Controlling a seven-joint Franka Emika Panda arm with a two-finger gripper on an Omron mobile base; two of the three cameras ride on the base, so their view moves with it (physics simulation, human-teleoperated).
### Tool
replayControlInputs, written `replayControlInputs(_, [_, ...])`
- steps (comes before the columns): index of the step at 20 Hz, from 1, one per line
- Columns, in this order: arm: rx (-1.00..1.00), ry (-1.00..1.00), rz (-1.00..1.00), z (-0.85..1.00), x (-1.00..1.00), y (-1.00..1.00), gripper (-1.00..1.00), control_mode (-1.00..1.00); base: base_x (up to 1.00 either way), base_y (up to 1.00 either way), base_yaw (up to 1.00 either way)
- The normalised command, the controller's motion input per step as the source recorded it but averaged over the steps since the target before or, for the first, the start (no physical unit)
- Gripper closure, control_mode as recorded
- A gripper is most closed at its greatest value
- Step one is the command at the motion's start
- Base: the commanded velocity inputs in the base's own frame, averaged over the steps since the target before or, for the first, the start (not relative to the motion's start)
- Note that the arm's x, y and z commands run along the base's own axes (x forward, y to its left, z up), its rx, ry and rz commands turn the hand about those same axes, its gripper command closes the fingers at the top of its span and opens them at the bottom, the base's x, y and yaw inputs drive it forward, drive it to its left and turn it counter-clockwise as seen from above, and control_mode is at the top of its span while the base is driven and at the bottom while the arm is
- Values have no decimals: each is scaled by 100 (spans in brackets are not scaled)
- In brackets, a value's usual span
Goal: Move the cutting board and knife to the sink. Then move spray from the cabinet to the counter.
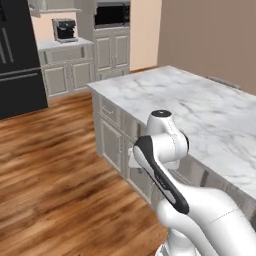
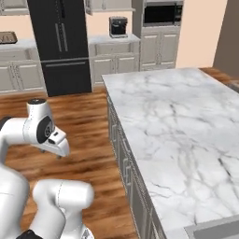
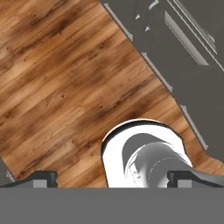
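Note:
The counter (image 1: 200,107) (image 2: 177,130) is a white marble island with grey veins, and its top is bare where it shows. A grey recessed rim (image 2: 212,229) at its near right corner may be the sink. The cutting board, the knife and the spray are out of view. The lower edge of an upper wall cabinet (image 2: 103,5) shows on the far wall, with its inside hidden. My arm is folded low beside the island. In the hand view my gripper (image 3: 113,178) points down at the wooden floor, open, with nothing between its fingertips (image 3: 41,177).
Light grey panelled base cabinets (image 1: 114,137) run under the island next to my arm. A black fridge (image 2: 63,44), a coffee machine (image 2: 118,26) and a built-in microwave (image 2: 161,14) line the far wall. Wooden floor (image 1: 55,170) spreads out left of the island.

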Motion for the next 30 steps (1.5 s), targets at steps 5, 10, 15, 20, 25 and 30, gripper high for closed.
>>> replayControlInputs(5, [0,0,0,0,0,0,-100,100,91,14,20])
replayControlInputs(10, [0,0,0,0,0,0,-100,100,92,11,16])
replayControlInputs(15, [0,0,0,0,0,0,-100,100,92,8,13])
replayControlInputs(20, [0,0,0,0,0,0,-100,100,93,3,9])
replayControlInputs(25, [0,0,0,0,0,0,-100,100,94,0,2])
replayControlInputs(30, [0,0,0,0,0,0,-100,100,94,0,1])
